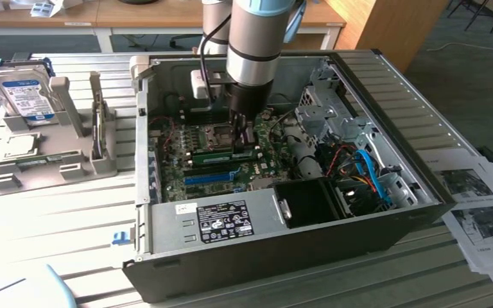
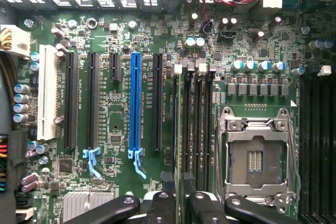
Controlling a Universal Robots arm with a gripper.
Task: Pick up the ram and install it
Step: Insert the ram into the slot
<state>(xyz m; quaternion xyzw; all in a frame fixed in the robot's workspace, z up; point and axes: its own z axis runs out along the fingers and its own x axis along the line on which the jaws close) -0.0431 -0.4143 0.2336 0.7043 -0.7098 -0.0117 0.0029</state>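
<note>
My gripper (image 1: pixel 244 140) down inside open computer case (image 1: pixel 272 263); fingers (image 2: pixel 160 206) clamped on ram (image 1: pixel 215 154), green strip at memory slots (image 2: pixel 202 129) beside processor socket (image 2: pixel 255 156). Black case sticker (image 1: pixel 223 220), hard drive (image 1: pixel 25 96) blue label: print unreadable.

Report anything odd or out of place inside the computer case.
Nothing looks damaged or spilled. The CPU socket sits bare, with no chip or cooler. The ram, gripped by the end effector, looks lined up with the slots, not askew.

Thin green ram (image 1: pixel 216 154) strip with dark chips, stood on edge, gripped by the tool (image 2: pixel 180 201), set along memory slots (image 2: pixel 198 124) beside CPU socket (image 2: pixel 255 157)
</note>
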